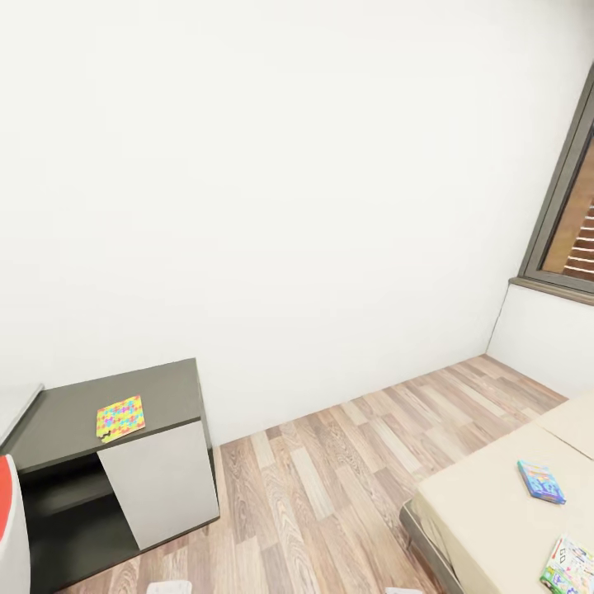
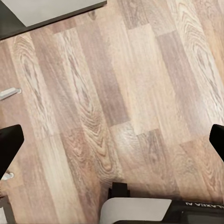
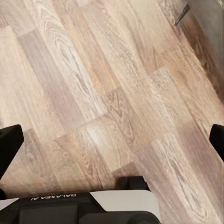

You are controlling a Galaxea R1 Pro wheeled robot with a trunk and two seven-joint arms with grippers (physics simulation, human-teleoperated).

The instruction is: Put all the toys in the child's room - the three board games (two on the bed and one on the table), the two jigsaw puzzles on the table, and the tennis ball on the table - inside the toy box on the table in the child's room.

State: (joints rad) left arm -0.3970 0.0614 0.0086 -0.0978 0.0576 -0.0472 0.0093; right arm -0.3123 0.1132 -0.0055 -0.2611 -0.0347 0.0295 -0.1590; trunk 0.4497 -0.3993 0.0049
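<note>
- Fingers, left gripper (image 2: 112, 140): black tips at opposite edges of the left wrist view, spread wide, nothing between them; wood floor (image 2: 121, 93) below.
- Fingers, right gripper (image 3: 112, 140): likewise spread wide and empty over floor planks.
- Jigsaw puzzle (image 1: 120, 417): flat on the dark table (image 1: 58, 425), near its front edge, toward the right corner.
- Board game, blue (image 1: 541, 482): on the bed (image 1: 495, 528), inward from the near edge.
- Board game, pale and multicoloured (image 1: 569, 568): on the bed, cut by the head view's lower right corner.
- Red-and-white object (image 1: 10, 528): at the head view's left edge, beside the table; identity cannot be told.
- Risks, judged: flat, thin boxes offer little to pinch, so a grasp may slide them off an edge; the base may strike the bed frame or table when closing in; the toy box's place cannot be told from here, so a misjudged carry route is possible.
</note>
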